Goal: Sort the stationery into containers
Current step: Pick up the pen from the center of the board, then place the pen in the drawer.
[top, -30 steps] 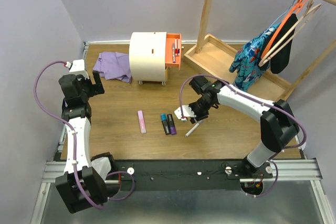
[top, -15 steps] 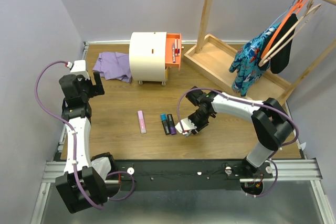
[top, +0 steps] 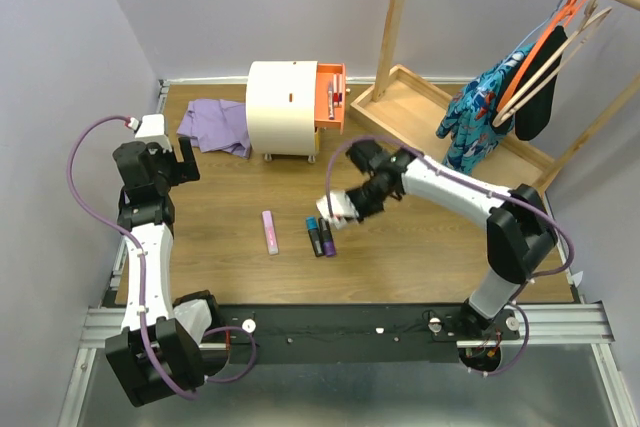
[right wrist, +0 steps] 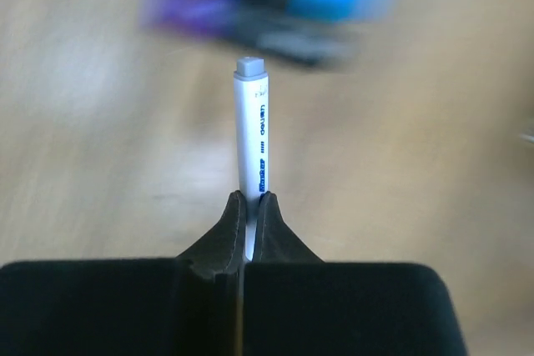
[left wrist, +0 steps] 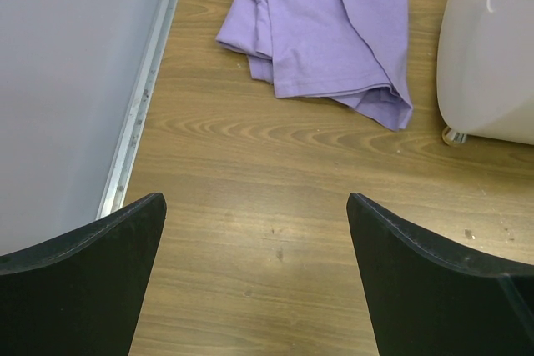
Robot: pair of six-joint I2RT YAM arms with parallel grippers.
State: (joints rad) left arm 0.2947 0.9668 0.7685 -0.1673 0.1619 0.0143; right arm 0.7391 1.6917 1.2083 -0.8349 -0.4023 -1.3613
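Left arm (top: 150, 247) stood upright, left gripper (left wrist: 254, 214) gaped wide, right arm (top: 455, 190) reached inward, right gripper (right wrist: 249, 206) pinched a pen (right wrist: 252, 131).

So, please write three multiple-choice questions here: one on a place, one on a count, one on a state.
1. The pink bar lies where, relative to the markers?
A) to their left
B) to their right
C) on top of them

2. How many markers lie on the table?
A) one
B) two
C) four

3. The right gripper is:
A) open and empty
B) shut on a white pen
C) shut on a marker

Answers: 1 A, the top view shows it left of them; 2 B, one blue-capped, one purple; 3 B, the right wrist view shows the pen pinched.
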